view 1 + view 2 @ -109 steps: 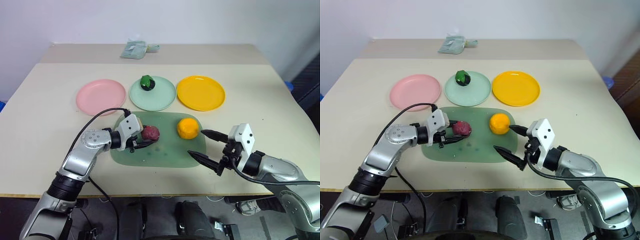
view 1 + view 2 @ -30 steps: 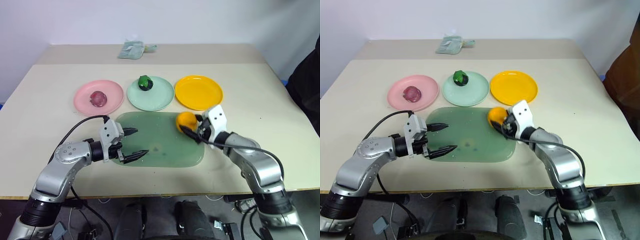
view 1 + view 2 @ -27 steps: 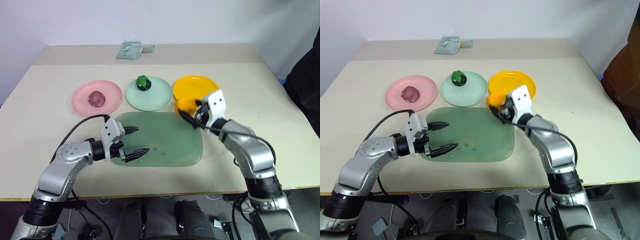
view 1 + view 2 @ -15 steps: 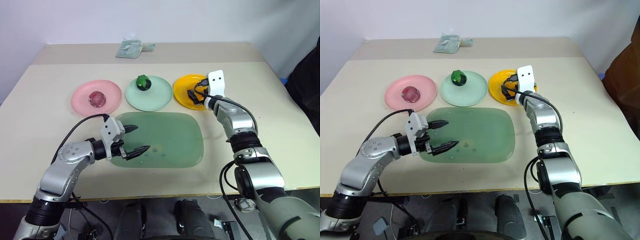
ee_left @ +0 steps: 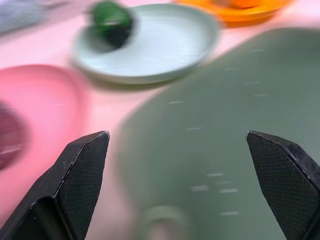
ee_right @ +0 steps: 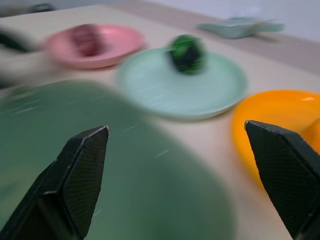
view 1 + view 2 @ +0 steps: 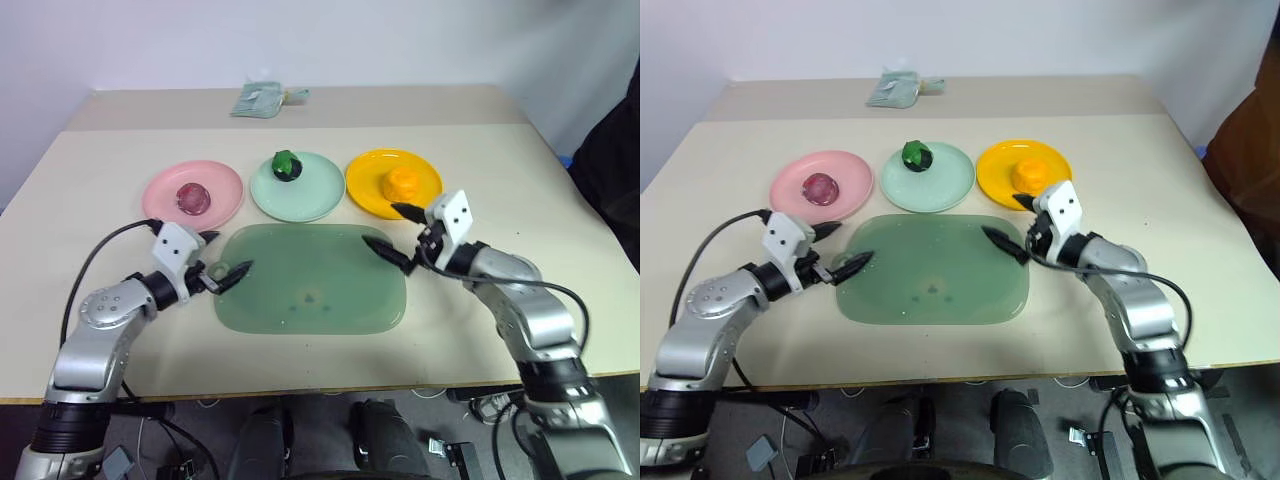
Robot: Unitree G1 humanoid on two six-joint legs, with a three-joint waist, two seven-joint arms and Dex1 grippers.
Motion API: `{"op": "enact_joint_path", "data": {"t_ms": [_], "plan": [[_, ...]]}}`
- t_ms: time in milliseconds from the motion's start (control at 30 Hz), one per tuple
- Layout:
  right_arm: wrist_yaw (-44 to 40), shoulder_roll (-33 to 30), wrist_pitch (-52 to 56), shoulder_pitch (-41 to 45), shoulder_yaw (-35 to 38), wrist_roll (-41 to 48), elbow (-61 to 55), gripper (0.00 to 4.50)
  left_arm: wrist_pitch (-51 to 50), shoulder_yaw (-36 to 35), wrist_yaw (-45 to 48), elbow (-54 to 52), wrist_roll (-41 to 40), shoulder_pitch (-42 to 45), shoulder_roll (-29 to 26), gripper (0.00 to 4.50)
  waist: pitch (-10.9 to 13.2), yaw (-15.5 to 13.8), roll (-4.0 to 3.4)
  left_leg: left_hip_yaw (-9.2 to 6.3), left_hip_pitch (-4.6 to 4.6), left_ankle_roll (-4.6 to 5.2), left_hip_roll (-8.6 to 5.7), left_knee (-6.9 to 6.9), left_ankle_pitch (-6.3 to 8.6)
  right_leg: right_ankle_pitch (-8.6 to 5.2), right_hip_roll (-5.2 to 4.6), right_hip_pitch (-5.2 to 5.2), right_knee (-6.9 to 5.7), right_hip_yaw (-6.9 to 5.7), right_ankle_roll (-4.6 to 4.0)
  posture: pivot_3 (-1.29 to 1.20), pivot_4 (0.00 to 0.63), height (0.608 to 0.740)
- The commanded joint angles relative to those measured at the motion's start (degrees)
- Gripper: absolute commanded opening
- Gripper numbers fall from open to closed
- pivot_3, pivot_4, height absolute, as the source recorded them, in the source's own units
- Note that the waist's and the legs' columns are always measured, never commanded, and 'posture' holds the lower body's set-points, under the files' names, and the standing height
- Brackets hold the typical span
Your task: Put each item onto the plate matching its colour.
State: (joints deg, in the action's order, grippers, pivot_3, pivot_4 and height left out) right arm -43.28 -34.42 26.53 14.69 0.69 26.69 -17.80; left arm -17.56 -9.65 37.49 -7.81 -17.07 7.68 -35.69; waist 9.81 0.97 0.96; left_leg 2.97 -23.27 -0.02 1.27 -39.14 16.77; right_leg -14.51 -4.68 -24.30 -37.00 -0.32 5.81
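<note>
— Over the green board [image 7: 310, 277]: right gripper [image 7: 390, 232] spread wide, holding nothing, touching nothing. Left gripper [image 7: 222, 257] likewise, at the board's left edge.

— And the food?

— Orange item [image 7: 402, 182] on the yellow-orange plate [image 7: 425, 192]; dark red item [image 7: 193, 196] on pink plate [image 7: 158, 190]; green item [image 7: 287, 165] on mint plate [image 7: 315, 195]. Round, no long axis visible.

Two head cameras look forward and down over the table [image 7: 520, 160], sharing almost the same scene, slightly offset. Each wrist camera sits low and close, looking along its own black fingers; both share the green board [image 5: 240, 115] and mint green plate [image 6: 185, 85].
</note>
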Motion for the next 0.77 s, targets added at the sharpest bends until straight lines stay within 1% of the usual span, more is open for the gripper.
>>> {"op": "enact_joint_path", "data": {"t_ms": [33, 133, 233, 400, 533, 767], "plan": [[-0.75, -2.67, 3.63, -3.08, 5.09, 4.40, -5.77, 4.43, 2.35, -3.39, -0.17, 1.53, -0.12, -0.14, -0.87, 4.50, 0.00, -0.16, 0.00, 0.00, -0.01, 0.00, 0.01, 0.00, 0.00, 0.00, 0.01, 0.00, 0.00, 0.00, -0.01, 0.00, 0.150, 0.733], [-0.11, -4.35, 5.09, -5.31, 7.83, 5.07, -6.50, 4.43, 2.74, -4.10, 0.30, 1.09, -0.37, -1.58, -1.02, 4.50, 0.00, -0.29, 0.01, 0.01, -0.04, -0.01, 0.01, 0.00, 0.00, 0.00, -0.01, 0.00, 0.04, 0.00, -0.01, 0.00, 0.150, 0.733], [-0.23, -6.54, 6.17, -8.15, 11.44, 5.31, -6.94, 4.43, 1.00, -6.76, 2.59, -1.28, -3.53, -5.35, -1.64, 4.50, 0.00, -0.32, 0.01, 0.02, -0.05, -0.01, 0.00, 0.01, 0.01, 0.00, -0.05, 0.00, 0.05, 0.00, -0.02, 0.00, 0.150, 0.733], [-1.67, -8.83, 6.85, -9.71, 15.53, 6.63, -5.71, 4.43, -1.75, -8.80, 5.62, -5.92, -6.49, -11.57, -3.77, 4.50, 0.00, -0.29, 0.01, 0.02, -0.05, -0.01, 0.03, 0.01, 0.01, -0.08, -0.06, -0.01, 0.06, 0.01, -0.17, 0.00, 0.150, 0.733], [-3.36, -9.38, 6.03, -10.70, 16.19, 6.46, -4.03, 4.43, -1.47, -11.12, 6.52, -6.39, -6.53, -15.27, -5.25, 4.50, 0.00, -0.30, 0.02, 0.02, -0.05, -0.01, 0.05, 0.01, 0.01, -0.10, -0.05, -0.02, 0.08, 0.01, -0.20, 0.00, 0.150, 0.733], [-7.08, -9.48, 2.38, -9.89, 14.83, 4.42, 1.89, 4.43, -2.49, -12.07, 4.93, -8.70, -7.14, -16.59, -4.46, 4.50, 0.00, -0.42, 0.02, 0.03, -0.07, -0.01, 0.03, 0.01, 0.01, -0.11, -0.08, -0.01, 0.14, 0.01, -0.23, 0.00, 0.150, 0.733]]}}
